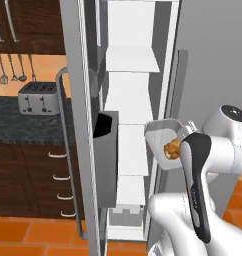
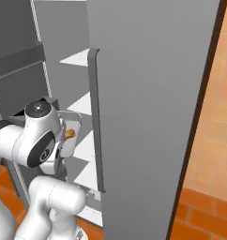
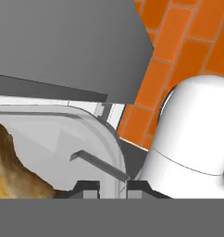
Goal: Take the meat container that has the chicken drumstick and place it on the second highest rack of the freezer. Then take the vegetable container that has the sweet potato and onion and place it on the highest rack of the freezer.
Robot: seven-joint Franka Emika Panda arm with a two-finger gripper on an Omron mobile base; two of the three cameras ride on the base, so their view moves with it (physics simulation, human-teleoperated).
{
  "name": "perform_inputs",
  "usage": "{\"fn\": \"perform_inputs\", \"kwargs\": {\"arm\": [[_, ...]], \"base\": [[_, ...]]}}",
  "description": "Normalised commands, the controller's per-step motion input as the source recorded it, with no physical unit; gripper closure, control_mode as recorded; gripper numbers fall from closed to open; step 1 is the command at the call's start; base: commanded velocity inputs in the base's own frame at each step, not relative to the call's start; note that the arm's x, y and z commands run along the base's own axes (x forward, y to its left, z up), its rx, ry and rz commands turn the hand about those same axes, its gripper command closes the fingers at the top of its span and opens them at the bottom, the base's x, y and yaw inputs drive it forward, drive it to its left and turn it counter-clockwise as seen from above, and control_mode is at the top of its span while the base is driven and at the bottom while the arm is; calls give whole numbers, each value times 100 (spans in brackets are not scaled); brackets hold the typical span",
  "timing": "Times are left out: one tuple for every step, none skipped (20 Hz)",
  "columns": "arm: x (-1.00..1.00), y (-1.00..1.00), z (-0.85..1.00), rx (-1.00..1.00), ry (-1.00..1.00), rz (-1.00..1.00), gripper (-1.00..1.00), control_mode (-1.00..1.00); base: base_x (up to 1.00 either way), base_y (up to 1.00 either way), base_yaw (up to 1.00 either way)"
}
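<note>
The meat container, a pale grey tray, hangs tilted in front of the open freezer, level with its middle white shelves. The chicken drumstick lies in it, golden-brown. The tray and drumstick also show beside the wrist in the right base view. In the hand view my gripper is shut on the container's rim, the thin wall pinched between the two fingertips, and the drumstick lies at the lower left. White shelves stack up inside the narrow compartment.
The freezer's open door with a grey door bin stands left of the tray. The other door, with a long bar handle, stands to its right. A toaster sits on the dark counter at the left, above drawers. The floor is orange tile.
</note>
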Motion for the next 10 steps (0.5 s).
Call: {"fn": "perform_inputs", "kwargs": {"arm": [[0,0,0,0,0,0,100,100],[0,0,0,0,0,0,100,100],[0,0,0,0,0,0,100,100],[0,0,0,0,0,0,100,100],[0,0,0,0,0,0,100,100],[0,0,0,0,0,0,100,100],[0,0,0,0,0,0,100,100],[0,0,0,0,0,0,100,100],[0,0,0,0,0,0,100,100],[0,0,0,0,0,0,100,100]], "base": [[26,51,0],[26,68,0],[26,73,0],[24,71,0],[27,68,0],[29,63,0],[29,46,0],[9,0,0],[0,0,0],[0,-12,0]]}}
